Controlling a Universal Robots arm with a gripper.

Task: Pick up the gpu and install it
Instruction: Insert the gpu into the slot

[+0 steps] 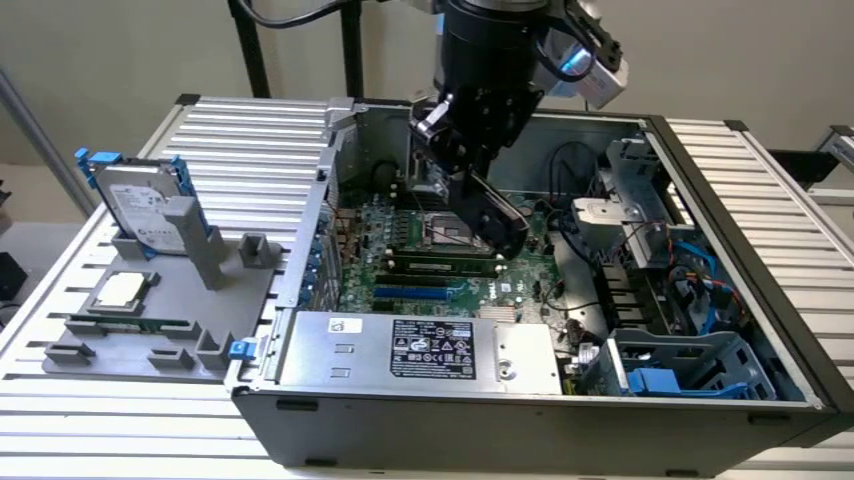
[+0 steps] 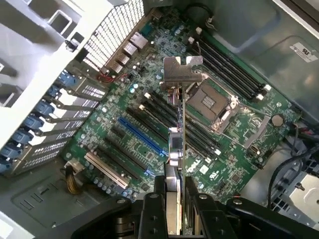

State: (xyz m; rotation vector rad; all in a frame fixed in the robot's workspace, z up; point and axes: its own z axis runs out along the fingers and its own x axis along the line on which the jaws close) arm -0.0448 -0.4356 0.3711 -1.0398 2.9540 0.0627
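While the gpu (image 1: 491, 215) (image 2: 175, 149) hangs over the motherboard (image 1: 441, 285) (image 2: 114, 94), it sits clamped between the two black fingers (image 2: 152, 211) of the hand (image 1: 461, 165) (image 2: 174, 209), which is closed narrow on the card's thin edge. In the exterior view the card tilts down toward the motherboard, its dark face slanting across the CPU socket (image 1: 445, 233) (image 2: 212, 102). In the wrist view it appears edge-on, with its silver metal bracket (image 2: 182, 72) at the end farthest from the hand. Whether the card's low end touches the motherboard cannot be told.

On the motherboard, a blue expansion slot (image 1: 420, 295) (image 2: 139, 137) lies among black slots, to one side of the card's line, and long black memory slots (image 2: 229, 64) run on the far side of the socket. The motherboard lies in an open computer case (image 1: 747, 200), with a silver power supply (image 1: 420, 350) just beside its near edge.

Well apart from the motherboard, outside the case on the exterior view's left, a grey fixture tray (image 1: 160, 350) rests on the slatted metal surface (image 1: 254, 130). It carries an upright hard drive with blue rails (image 1: 140, 205), a processor chip (image 1: 118, 292) and a narrow memory stick (image 1: 127, 325).
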